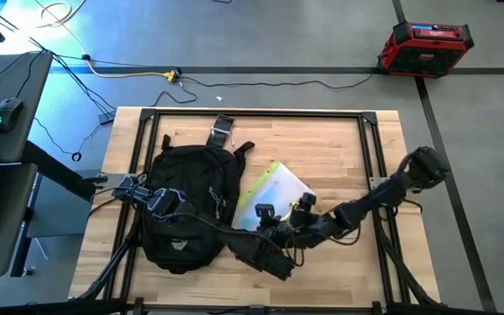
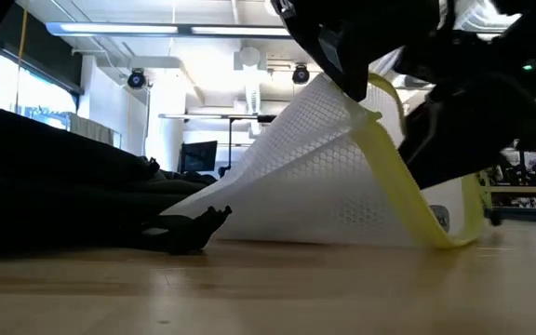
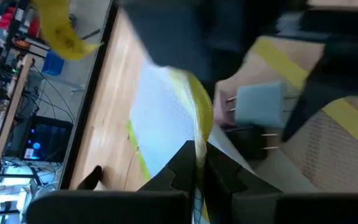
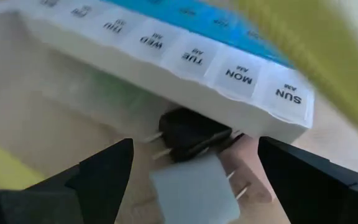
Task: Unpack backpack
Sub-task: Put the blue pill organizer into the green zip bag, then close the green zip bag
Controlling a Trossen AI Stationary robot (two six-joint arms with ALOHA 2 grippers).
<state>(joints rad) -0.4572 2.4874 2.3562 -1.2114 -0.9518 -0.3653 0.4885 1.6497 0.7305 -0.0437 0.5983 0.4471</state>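
Backpack: I am looking down on the backpack [image 1: 186,201], a big rounded lump of soft black fabric, lying at about 9 o'clock on the table, its straps trailing toward 12 o'clock.
Table: pale wood-grain planks [image 1: 322,140] edged by a black metal frame.
Pouch: a translucent white mesh pouch [image 1: 278,191] with neon-yellow trim is lying just beside the backpack at table centre; in the low view it is tenting up off the wood.
Pouch contents: a white weekly pill organiser [image 4: 185,56] with day labels and a blue lid, a black plug [image 4: 194,138] and a pale grey plug [image 4: 194,190] with metal prongs.
Left gripper: I am seeing the left gripper [image 3: 197,168] with its fingers together, clamped on the pouch's yellow edge.
Right gripper: the right gripper [image 4: 194,168] is sitting inside the pouch mouth, fingers spread wide either side of the grey plug, not touching it.
Surroundings: a red and black case [image 1: 425,48] is sitting on the floor at 1 o'clock; a yellow cable [image 1: 129,73] is lying at 11 o'clock.
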